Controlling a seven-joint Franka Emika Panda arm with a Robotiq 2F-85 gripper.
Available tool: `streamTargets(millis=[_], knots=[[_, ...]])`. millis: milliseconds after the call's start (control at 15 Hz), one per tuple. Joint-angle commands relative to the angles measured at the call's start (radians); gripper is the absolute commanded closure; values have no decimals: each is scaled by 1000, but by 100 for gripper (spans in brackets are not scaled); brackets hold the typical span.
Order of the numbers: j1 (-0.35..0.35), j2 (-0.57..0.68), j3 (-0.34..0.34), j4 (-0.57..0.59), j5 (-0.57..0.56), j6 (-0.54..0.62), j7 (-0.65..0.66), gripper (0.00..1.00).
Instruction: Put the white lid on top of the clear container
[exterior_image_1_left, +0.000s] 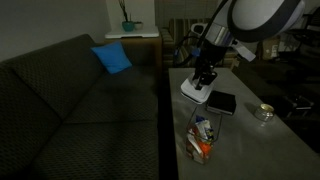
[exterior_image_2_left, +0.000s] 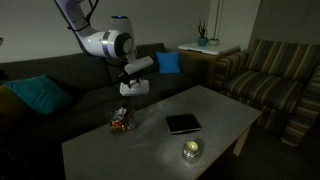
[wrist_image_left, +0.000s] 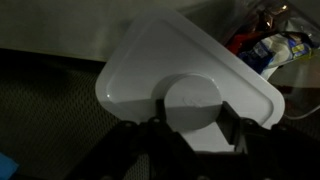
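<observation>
Wrist view, claw (wrist_image_left: 192, 118) clamping smooth white lid (wrist_image_left: 150, 62)

exterior views share table (exterior_image_1_left: 250, 140) from different sides; wrist close-up.

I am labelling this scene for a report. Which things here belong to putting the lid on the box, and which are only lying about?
Part of the job:
- white lid, held by the gripper
- clear box on the table

Only lying about:
- black flat square
- small shiny dish
- blue cushion
</observation>
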Motion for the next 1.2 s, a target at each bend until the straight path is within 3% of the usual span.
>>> streamTargets(millis=[0,533,1133], knots=[[11,-7,-2,-2,32,-37,-17,71],[65,-11,-8,-20,45,-153,-4,71],[143,-34,-55,-82,31,-178,119,71]])
